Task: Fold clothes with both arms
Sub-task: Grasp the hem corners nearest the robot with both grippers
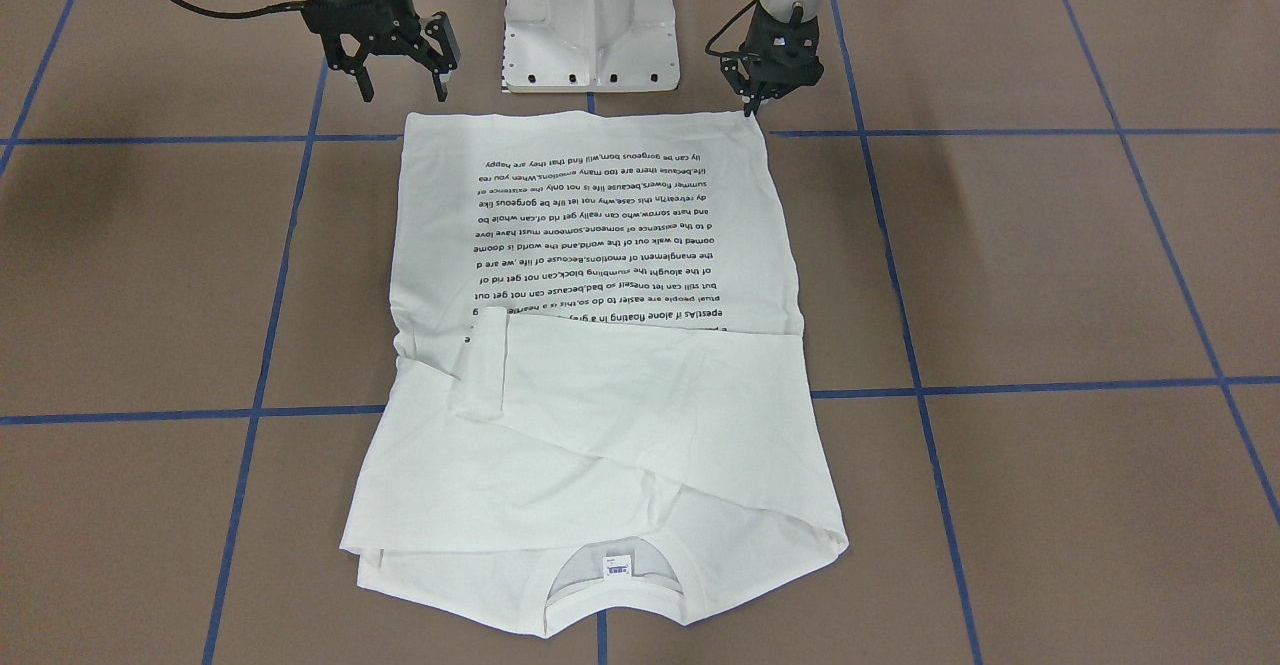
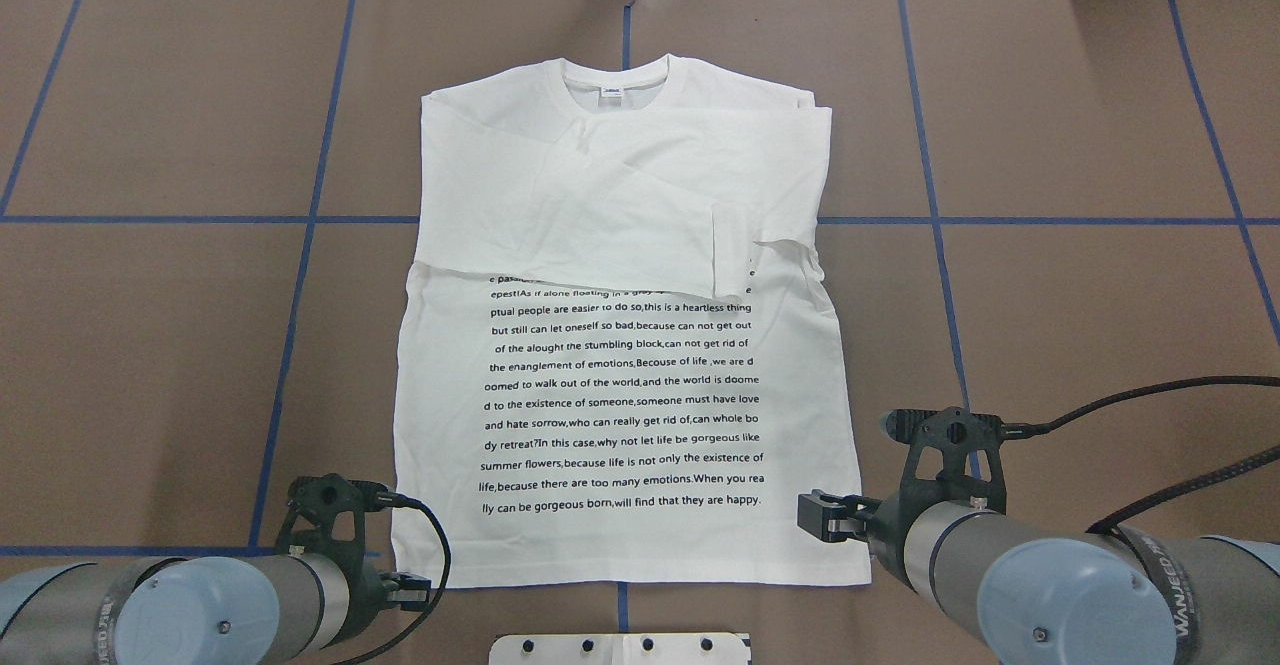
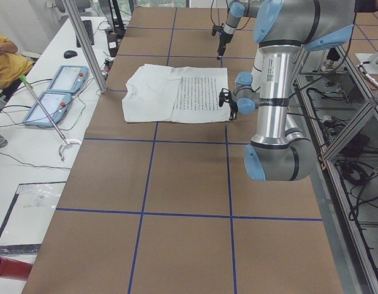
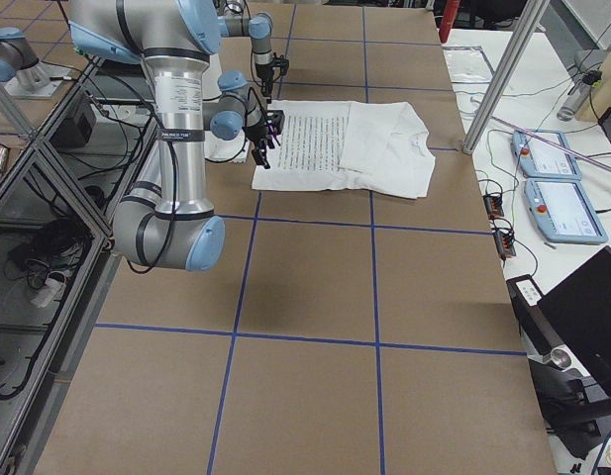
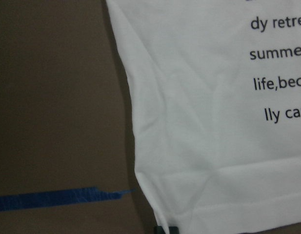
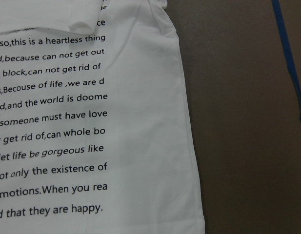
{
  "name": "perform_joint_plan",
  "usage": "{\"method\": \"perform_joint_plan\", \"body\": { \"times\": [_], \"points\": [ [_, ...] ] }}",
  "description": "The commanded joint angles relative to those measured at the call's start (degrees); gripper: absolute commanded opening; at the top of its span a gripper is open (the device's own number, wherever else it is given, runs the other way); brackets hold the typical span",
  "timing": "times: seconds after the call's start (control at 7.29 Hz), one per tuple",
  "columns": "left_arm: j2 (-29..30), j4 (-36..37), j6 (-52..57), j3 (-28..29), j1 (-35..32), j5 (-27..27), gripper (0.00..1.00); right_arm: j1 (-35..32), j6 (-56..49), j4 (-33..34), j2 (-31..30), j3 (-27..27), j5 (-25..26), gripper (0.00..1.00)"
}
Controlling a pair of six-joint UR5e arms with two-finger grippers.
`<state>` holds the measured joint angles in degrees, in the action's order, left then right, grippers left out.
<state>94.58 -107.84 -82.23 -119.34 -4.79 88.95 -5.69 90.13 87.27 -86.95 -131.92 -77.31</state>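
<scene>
Grippers at T-shirt (image 1: 600, 395) hem corners: left gripper (image 1: 755, 105) fingers pressed together, right gripper (image 1: 403, 85) fingers spread. Both should pinch the corners evenly, then lift together.

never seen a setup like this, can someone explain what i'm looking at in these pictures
It is a two-armed robot at a brown table marked with blue tape. One camera faces it, one looks over its shoulders, two watch from the table's ends, and one sits on each wrist. A white shirt with black text lies flat, sleeves folded across the chest. The right gripper hangs open near one hem corner, holding nothing. The left gripper is at the other hem corner; whether it pinches the cloth is not clear.
</scene>
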Motion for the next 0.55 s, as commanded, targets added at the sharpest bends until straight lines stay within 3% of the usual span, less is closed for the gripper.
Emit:
{"method": "perform_joint_plan", "body": {
  "times": [0.0,0.14,0.41],
  "points": [
    [0.1,0.0,0.1,-2.8,-0.4,0.1,0.0,4.5,2.4,-12.9,-6.3,5.5,8.5,0.95],
    [0.0,0.0,0.1,-4.7,-0.5,0.3,0.0,7.2,4.5,-15.5,-7.6,6.8,11.6,0.8],
    [0.0,0.0,0.1,-5.3,-0.7,0.3,0.0,10.9,5.4,-15.1,-7.5,6.9,15.2,0.71]
  ]
}}
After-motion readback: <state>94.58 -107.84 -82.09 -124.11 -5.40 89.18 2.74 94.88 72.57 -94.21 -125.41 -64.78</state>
